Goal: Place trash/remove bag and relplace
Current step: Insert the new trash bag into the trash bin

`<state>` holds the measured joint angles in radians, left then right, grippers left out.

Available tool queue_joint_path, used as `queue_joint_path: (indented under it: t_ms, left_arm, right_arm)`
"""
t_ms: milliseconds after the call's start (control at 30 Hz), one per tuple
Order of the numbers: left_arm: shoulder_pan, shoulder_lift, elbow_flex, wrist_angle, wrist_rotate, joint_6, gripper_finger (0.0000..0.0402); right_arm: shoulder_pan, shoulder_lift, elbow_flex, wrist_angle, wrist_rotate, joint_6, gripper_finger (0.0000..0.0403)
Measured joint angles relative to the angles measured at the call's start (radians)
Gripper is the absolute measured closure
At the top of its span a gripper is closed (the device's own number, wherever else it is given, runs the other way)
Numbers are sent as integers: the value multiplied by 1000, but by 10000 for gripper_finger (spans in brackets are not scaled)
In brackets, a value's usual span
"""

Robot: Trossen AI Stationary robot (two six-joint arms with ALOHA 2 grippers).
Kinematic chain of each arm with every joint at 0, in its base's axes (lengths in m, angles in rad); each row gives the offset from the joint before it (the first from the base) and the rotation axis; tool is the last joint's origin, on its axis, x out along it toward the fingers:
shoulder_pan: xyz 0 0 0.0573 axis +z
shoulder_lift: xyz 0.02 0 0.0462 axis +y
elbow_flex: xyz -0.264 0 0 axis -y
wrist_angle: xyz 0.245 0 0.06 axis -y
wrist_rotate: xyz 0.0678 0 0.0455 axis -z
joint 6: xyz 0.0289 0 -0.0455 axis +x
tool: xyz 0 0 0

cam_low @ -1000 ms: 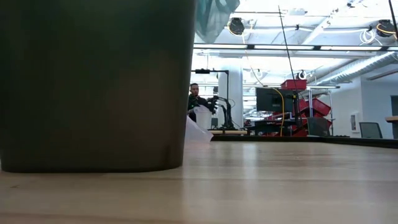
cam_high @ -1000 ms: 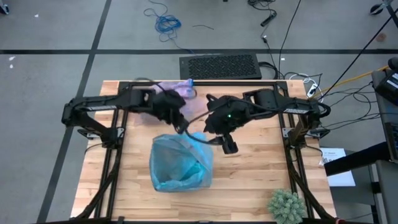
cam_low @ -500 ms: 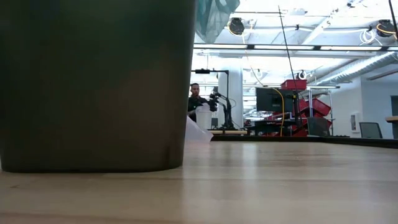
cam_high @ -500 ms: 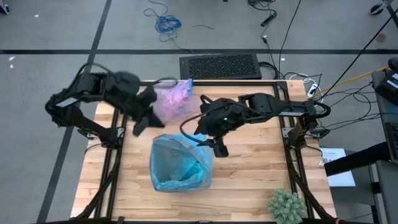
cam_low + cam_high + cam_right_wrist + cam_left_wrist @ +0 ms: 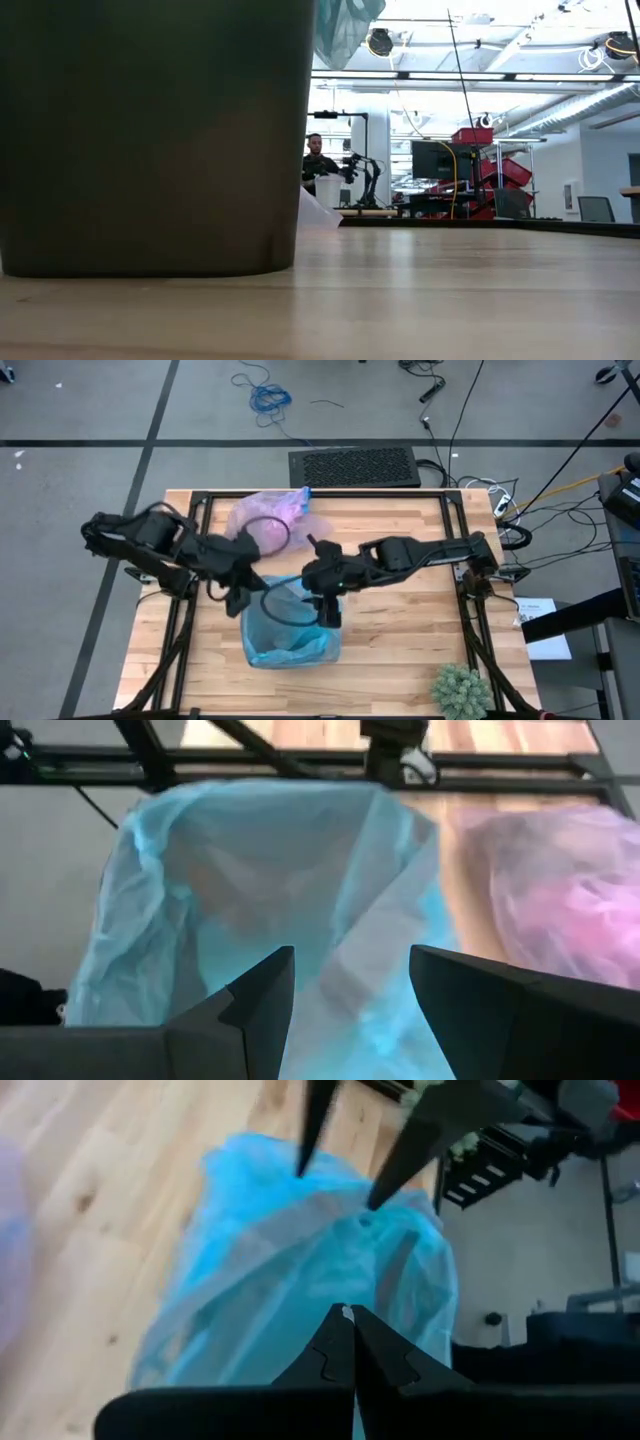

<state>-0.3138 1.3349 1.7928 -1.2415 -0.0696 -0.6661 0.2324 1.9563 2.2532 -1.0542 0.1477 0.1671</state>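
At the middle of the high view, the thin translucent light blue plastic bag [image 5: 290,628] lining the bin shows turquoise with paler, whitish creases, while the crinkly translucent lavender-pink plastic bag [image 5: 268,521] toward the upper centre shades from pale lilac at its edges to stronger pink inside. Both lie on the pale blond wooden plank surface [image 5: 400,630] with light brown grain streaks, framed by black metal rails, and a spiky grey-green plant [image 5: 461,691] sits at the lower right. The two arms and their fingers [image 5: 250,1010] are matt black, the floor around is grey, and in the low view the bin wall [image 5: 150,130] at the left is dark olive-grey.
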Motion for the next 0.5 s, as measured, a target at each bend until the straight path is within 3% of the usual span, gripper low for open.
queue_joint_path:
  t_ms: [167,300,500]
  left_arm:
    - [-26,10,-114,94,-17,-4,402]
    - [-35,12,-213,205,-91,-9,402]
    - [-31,12,-355,379,-153,-9,402]
  right_arm:
    - [23,42,0,-24,19,0,209]
    - [33,45,0,-25,154,18,218]
    - [30,44,0,-80,169,33,298]
